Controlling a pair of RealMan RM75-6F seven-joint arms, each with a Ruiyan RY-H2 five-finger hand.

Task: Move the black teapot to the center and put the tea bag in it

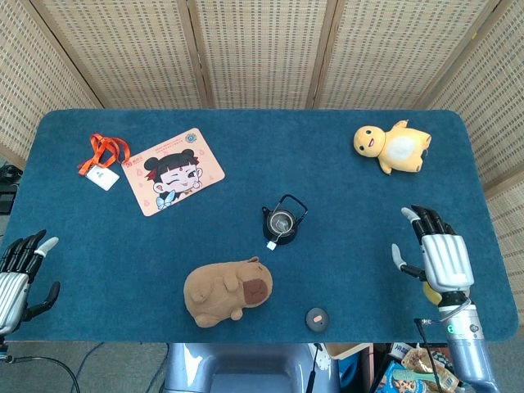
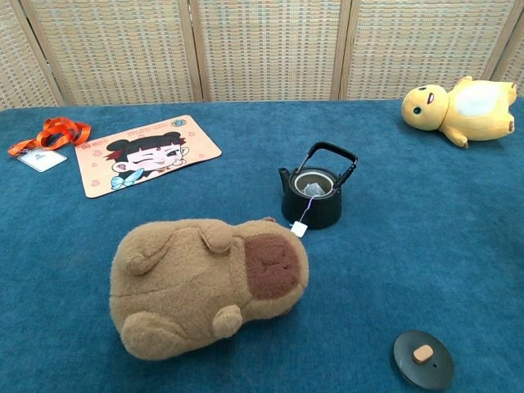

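The black teapot [image 1: 282, 219] [image 2: 314, 196] stands upright near the middle of the blue table, lid off, handle raised. The tea bag [image 2: 313, 190] lies inside it; its string hangs over the rim and the white tag [image 1: 270, 245] [image 2: 299, 229] rests on the cloth in front. The pot's lid [image 1: 317, 318] [image 2: 421, 359] lies near the front edge. My right hand [image 1: 438, 256] hovers far right of the pot, fingers spread, holding nothing. My left hand [image 1: 18, 274] is at the table's left front corner, fingers apart and empty. Neither hand shows in the chest view.
A brown capybara plush [image 1: 227, 291] [image 2: 205, 282] lies just front-left of the teapot. A yellow dinosaur plush [image 1: 391, 146] [image 2: 458, 106] sits at the back right. A cartoon mat [image 1: 173, 170] [image 2: 144, 153] and an orange lanyard with badge [image 1: 103, 160] [image 2: 45, 139] lie back left.
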